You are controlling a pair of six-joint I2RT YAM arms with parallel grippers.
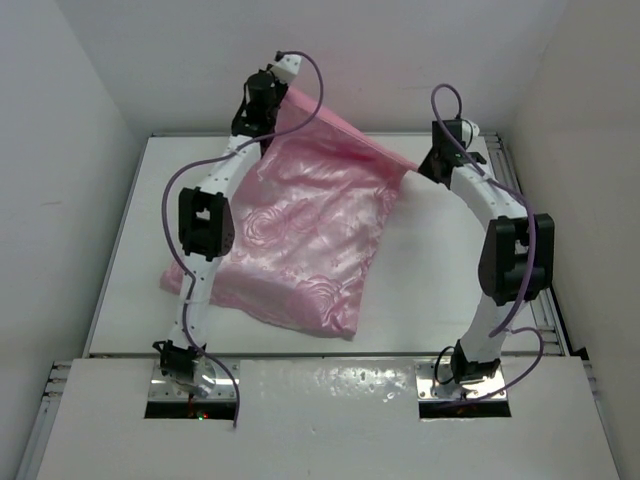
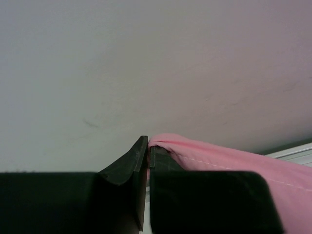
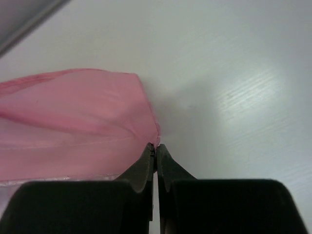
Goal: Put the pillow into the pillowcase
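The glossy pink pillowcase (image 1: 300, 235) hangs from its far edge, stretched between my two grippers, and its lower part bulges and rests on the table. The pillow is hidden; I cannot see any cream fabric. My left gripper (image 1: 283, 95) is shut on the far left corner of the pillowcase, raised against the back wall; the pink hem (image 2: 214, 158) drapes over its right finger. My right gripper (image 1: 415, 168) is shut on the far right corner (image 3: 146, 131) well above the table.
The white table (image 1: 440, 290) is walled at the back and both sides. A metal rail (image 1: 555, 320) runs along its right edge. The arm bases sit on a white shelf (image 1: 330, 400) at the near edge.
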